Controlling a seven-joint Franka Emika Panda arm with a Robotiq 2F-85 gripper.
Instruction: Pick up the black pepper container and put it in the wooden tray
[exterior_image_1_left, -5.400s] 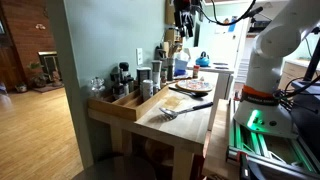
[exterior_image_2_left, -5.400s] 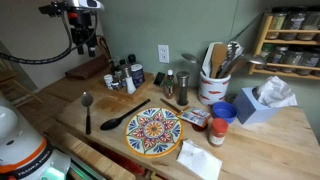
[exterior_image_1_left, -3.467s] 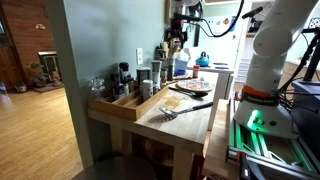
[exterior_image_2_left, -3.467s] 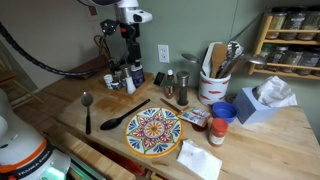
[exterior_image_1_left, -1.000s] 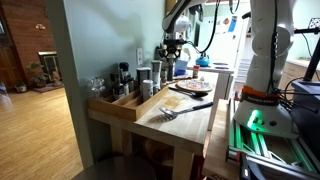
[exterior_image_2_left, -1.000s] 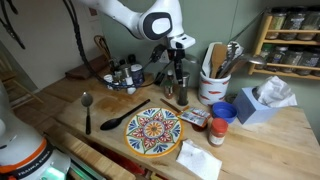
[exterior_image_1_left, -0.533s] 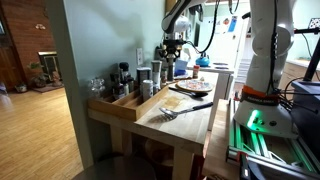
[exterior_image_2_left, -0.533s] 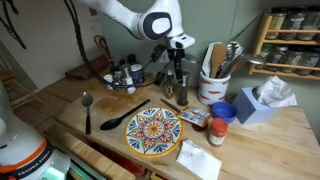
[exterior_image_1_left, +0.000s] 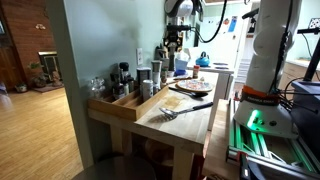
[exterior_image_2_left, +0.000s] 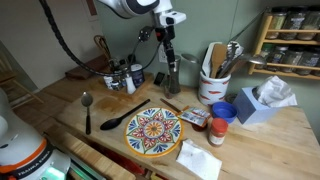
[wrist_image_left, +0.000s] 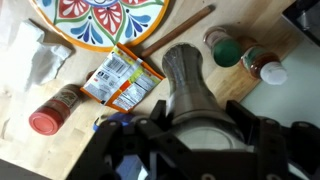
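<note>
The black pepper container (exterior_image_2_left: 171, 72) is a slim silver grinder hanging clear of the table, with my gripper (exterior_image_2_left: 168, 55) shut on its upper part. In the wrist view its silver body (wrist_image_left: 185, 75) sits clamped between the jaws of the gripper (wrist_image_left: 195, 112), above the tabletop. In an exterior view the gripper (exterior_image_1_left: 172, 45) holds it above the back of the table, between the jars and the utensil crock. The wooden tray (exterior_image_1_left: 130, 103) runs along the wall side of the table and holds several jars; it also shows at the far left (exterior_image_2_left: 92, 74).
A painted plate (exterior_image_2_left: 153, 130) lies mid-table, with a black ladle (exterior_image_2_left: 125, 117) and a spoon (exterior_image_2_left: 88, 110) to its left. A utensil crock (exterior_image_2_left: 213, 85), blue cup (exterior_image_2_left: 222, 112), tissue box (exterior_image_2_left: 262, 100) and red-lidded bottle (exterior_image_2_left: 216, 132) stand to the right. A spice packet lies below the gripper.
The gripper has risen and shifted left toward the tray, lifting the black pepper container off the table where it stood beside the silver canister.
</note>
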